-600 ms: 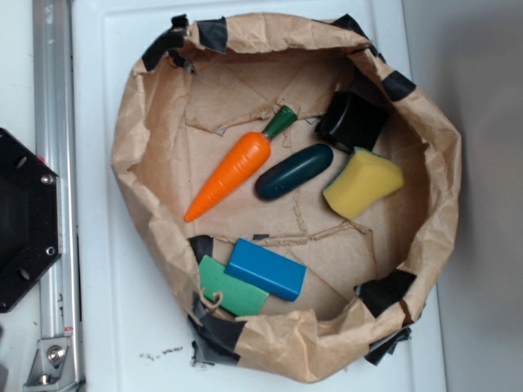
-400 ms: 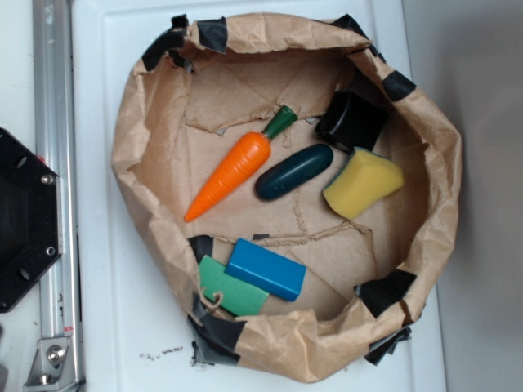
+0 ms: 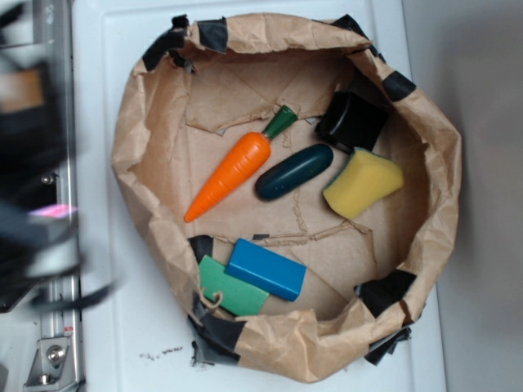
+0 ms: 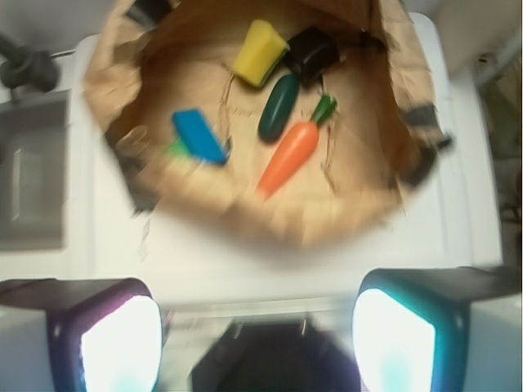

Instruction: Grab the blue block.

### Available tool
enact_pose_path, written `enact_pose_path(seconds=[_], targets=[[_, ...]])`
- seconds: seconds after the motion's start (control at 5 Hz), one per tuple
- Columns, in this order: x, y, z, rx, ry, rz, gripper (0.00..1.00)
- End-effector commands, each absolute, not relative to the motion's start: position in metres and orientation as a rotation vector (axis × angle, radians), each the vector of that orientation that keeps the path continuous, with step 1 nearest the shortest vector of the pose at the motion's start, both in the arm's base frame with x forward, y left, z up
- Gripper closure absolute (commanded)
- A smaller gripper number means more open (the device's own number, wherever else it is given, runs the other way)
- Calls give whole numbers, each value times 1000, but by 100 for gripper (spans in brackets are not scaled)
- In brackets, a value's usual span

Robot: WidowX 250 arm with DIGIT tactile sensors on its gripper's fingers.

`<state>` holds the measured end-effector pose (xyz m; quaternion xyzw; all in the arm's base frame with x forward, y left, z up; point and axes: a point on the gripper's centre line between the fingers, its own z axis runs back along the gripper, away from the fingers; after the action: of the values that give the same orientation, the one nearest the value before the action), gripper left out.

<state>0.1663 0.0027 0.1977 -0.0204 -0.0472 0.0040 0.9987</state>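
Exterior view, a dark blurry robot arm [image 3: 37,155] now at the left edge where none was before, blue block [image 3: 265,269] unmoved in the paper bag [image 3: 433,155], lying on the green block [image 3: 230,289], wrist view, gripper [image 4: 257,343] wide open and empty, well apart from the blue block [image 4: 198,136], carrot [image 4: 288,155] near.

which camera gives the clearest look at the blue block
The exterior view. It shows the blue block sharp and whole from above, lying partly over the green block inside the paper bag. The wrist view also has the blue block unobstructed, but small, far away and blurred.
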Motion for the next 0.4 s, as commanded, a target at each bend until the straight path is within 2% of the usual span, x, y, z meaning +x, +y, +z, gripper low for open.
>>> enact_pose_path(seconds=[0.0,0.2], targets=[[256,14,147,-86,-129,-6,0],[255,-18,122,-136,-69,-122,0]])
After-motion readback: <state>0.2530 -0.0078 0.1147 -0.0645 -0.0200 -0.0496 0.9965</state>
